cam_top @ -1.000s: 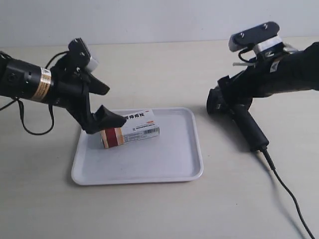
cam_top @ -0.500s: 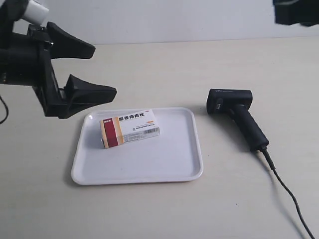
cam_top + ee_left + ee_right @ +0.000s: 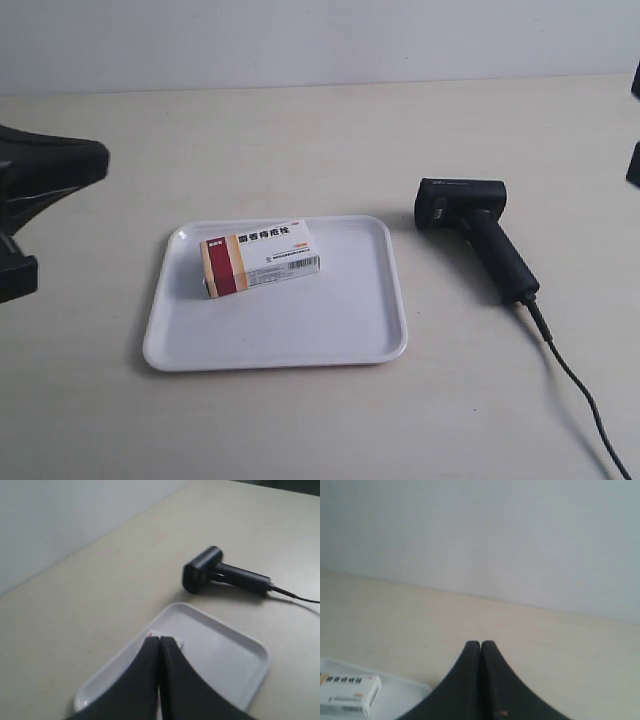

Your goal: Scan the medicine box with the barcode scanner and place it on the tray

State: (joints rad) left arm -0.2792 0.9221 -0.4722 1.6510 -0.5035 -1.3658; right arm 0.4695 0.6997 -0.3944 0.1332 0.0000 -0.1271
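Note:
The medicine box lies flat in the white tray, toward its far left part, with the red and tan band at its left end. To the tray's right the black barcode scanner lies on the table, and its cable trails toward the front. My left gripper is shut and empty, pulled back to the exterior view's left edge. Its fingers hide most of the box. My right gripper is shut and empty, far from the scanner, and sees the box.
The tabletop is pale beige with a light wall behind it. Only dark slivers of the right arm show at the exterior view's right edge. The tray's corner shows in the right wrist view.
The left arm has drawn back to the exterior view's left edge, leaving the box on the tray, and its gripper has shut. The right arm has withdrawn from the scanner.

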